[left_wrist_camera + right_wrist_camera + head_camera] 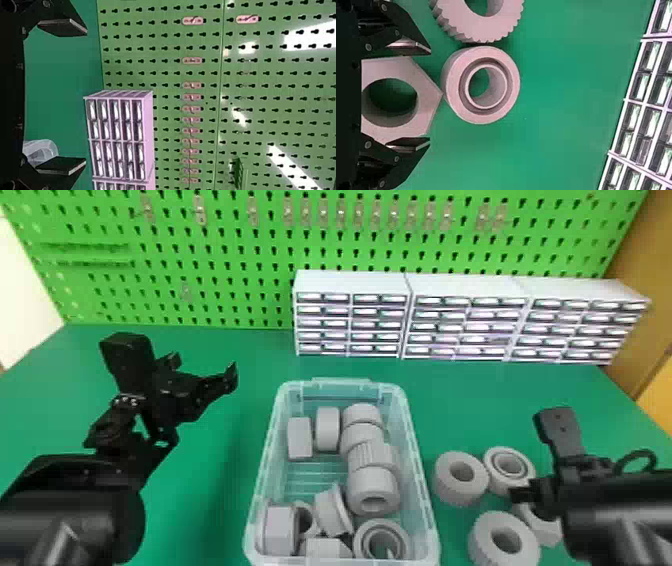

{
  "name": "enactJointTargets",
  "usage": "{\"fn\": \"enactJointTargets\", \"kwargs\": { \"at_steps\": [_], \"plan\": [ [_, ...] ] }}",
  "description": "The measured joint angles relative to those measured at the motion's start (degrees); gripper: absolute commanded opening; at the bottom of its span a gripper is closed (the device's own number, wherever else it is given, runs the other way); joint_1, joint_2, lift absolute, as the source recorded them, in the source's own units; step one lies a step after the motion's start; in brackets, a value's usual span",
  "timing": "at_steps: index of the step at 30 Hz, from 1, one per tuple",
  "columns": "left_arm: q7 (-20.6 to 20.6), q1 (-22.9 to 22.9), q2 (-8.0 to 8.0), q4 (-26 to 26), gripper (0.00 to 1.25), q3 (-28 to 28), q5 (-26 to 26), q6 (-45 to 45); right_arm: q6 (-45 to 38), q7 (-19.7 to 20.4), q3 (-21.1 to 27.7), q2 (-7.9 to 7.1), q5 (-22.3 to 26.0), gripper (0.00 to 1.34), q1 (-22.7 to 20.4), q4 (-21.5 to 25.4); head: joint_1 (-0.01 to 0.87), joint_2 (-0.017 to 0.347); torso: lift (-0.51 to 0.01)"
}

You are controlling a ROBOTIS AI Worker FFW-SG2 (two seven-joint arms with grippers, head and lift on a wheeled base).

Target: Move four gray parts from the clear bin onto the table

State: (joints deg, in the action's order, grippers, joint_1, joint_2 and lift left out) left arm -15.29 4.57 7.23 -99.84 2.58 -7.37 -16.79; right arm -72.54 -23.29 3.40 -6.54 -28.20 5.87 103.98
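In the head view, four gray parts lie on the green table (225,490), right of the clear bin (424,510): a gear (448,485), a stepped ring (525,466) to its right, a nearer ribbed ring (482,542) and a hex nut (547,531). More parts remain in the bin. The right gripper (531,502) is over the nut; the left gripper (204,366) is parked left of the bin.

In the left wrist view, the left fingers stand wide and empty, facing the pegboard (206,47).

In the right wrist view, the right fingers stand wide, flanking the nut. The count looks complete, so this seems the release step: next, lift straight clear without dragging the nut into the stepped ring.
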Motion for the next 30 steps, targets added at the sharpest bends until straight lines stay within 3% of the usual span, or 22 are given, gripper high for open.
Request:
{"fn": "enactJointTargets", "kwargs": {
  "at_steps": [14,30],
  "plan": [
    [0.0,0.1,-0.01,0.3,1.11,-0.1,-0.1,0.0,6.0,0.0,1.7,-0.35,3.6,0.84,1.0,0.0,0.678,0.034,-0.050],
    [0.0,1.6,-0.02,1.6,1.11,-0.9,-0.1,1.1,29.5,0.1,2.0,-0.74,12.6,0.84,6.8,-0.1,0.678,0.034,-0.050]
  ]
}}
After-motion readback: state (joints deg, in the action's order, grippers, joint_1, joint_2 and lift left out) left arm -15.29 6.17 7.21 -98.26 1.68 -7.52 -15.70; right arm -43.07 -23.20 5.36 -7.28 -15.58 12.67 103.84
